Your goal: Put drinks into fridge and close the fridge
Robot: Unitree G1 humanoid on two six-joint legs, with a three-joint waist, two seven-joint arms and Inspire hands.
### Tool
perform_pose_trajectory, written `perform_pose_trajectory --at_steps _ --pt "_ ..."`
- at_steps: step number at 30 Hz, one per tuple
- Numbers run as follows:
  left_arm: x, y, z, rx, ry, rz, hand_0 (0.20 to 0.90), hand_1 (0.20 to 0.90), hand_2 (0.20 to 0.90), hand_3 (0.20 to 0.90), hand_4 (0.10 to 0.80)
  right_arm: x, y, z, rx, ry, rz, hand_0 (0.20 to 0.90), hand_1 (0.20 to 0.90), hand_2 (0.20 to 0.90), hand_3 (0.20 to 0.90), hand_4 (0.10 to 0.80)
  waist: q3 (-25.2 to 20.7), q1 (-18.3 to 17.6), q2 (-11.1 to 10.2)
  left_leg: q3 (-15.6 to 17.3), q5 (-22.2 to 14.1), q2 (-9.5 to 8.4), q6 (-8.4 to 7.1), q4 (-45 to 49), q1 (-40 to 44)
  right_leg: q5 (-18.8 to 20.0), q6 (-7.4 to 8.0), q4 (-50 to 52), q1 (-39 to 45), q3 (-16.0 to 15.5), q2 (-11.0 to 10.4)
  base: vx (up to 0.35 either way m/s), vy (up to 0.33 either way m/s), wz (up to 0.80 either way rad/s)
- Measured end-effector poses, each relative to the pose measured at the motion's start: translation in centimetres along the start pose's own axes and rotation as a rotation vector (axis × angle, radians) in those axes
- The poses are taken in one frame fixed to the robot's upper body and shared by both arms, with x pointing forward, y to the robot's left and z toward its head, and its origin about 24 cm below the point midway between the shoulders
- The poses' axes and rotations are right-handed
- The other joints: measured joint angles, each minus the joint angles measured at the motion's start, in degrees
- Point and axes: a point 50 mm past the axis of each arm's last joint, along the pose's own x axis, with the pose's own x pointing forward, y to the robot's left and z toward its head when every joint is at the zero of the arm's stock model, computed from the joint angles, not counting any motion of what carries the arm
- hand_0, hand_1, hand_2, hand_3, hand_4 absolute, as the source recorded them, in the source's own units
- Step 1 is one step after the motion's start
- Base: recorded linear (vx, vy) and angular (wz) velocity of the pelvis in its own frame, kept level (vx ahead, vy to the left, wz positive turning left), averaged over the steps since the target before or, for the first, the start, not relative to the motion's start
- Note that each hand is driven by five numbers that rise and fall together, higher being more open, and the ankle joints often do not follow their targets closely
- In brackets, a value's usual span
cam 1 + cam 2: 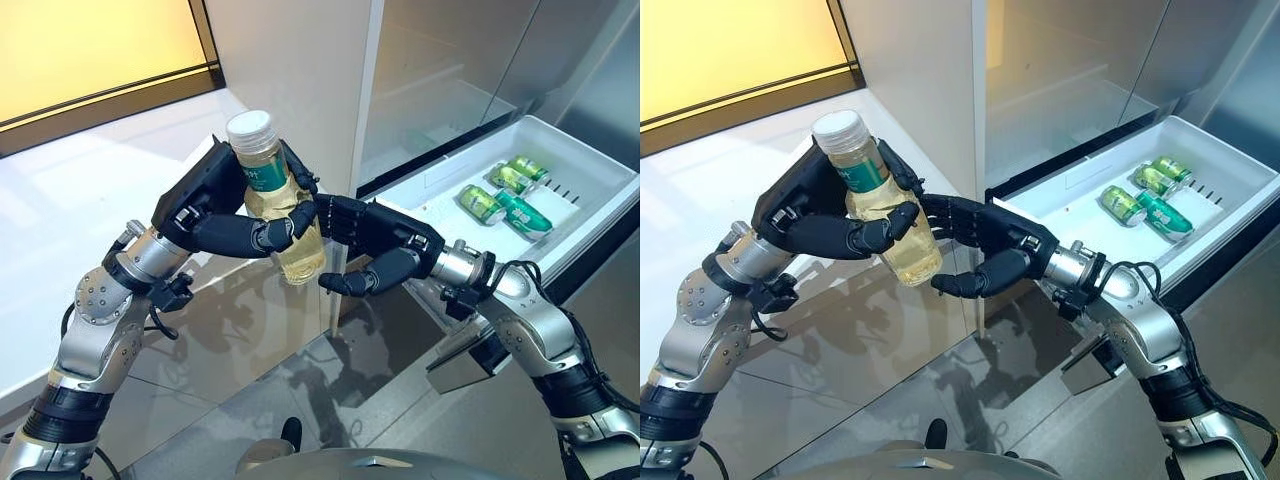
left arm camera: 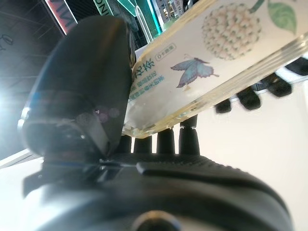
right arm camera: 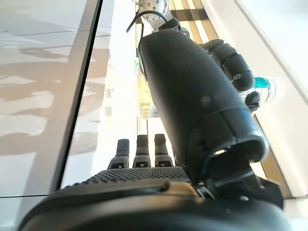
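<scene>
While the left robot hand [image 1: 215,205] grips the bottle [image 1: 275,195], the right robot hand [image 1: 375,245] reaches beside it, fingers loosely spread, holding nothing.

Glossy pale floor tiles [image 1: 250,350] mirror the light; a warm yellow panel [image 1: 90,50] in a dark frame glows upper left.

Both eye views look down from the robot's head at the same scene: the bottle [image 1: 272,190] between the two hands, with the open fridge drawer [image 1: 600,165] at far right. The left wrist view looks along its own hand, very close to the bottle. The right wrist view looks past its thumb [image 3: 192,101] toward the other hand.
</scene>
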Motion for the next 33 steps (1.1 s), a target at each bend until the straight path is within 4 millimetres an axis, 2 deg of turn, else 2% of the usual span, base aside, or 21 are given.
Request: perform_pose_trajectory --at_steps 8,19,29,33 --pt "1.2 0.6 1.1 0.096 -0.016 -0.047 0.300 0.300 0.300 0.200 0.100 0.7 0.3 0.0 0.016 0.029 0.038 0.900 0.900 0.900 0.900 0.800 0.0 1.0 0.0 -0.4 0.0 -0.04 0.00 0.0 0.0 0.0 0.00 0.0 0.1 -0.1 0.0 0.000 0.000 0.00" --pt "1.9 -0.4 0.5 0.061 -0.014 -0.101 0.300 0.300 0.300 0.200 0.100 1.7 1.4 -0.8 0.057 0.067 0.105 0.900 0.900 0.900 0.900 0.800 0.0 0.9 0.0 -0.3 0.0 -0.02 0.00 0.0 0.0 0.0 0.00 0.0 0.0 -0.1 0.1 0.000 0.000 0.00" --pt "2.1 -0.7 0.5 0.056 -0.014 -0.129 0.300 0.300 0.300 0.200 0.100 3.2 0.8 1.5 -0.024 0.023 0.120 0.900 0.900 0.900 0.900 0.800 0.0 0.9 0.0 -0.3 0.0 -0.01 0.00 0.0 0.0 0.0 0.00 0.0 0.1 0.0 0.1 0.000 0.000 0.00" --pt "2.1 -0.6 0.6 0.070 -0.007 -0.144 0.300 0.300 0.300 0.200 0.100 3.4 1.0 1.4 -0.019 0.026 0.124 0.900 0.900 0.900 0.900 0.800 0.0 1.0 0.0 -0.3 0.0 0.00 0.00 0.0 0.0 0.0 0.00 0.0 0.1 0.0 0.1 0.000 0.000 0.00"
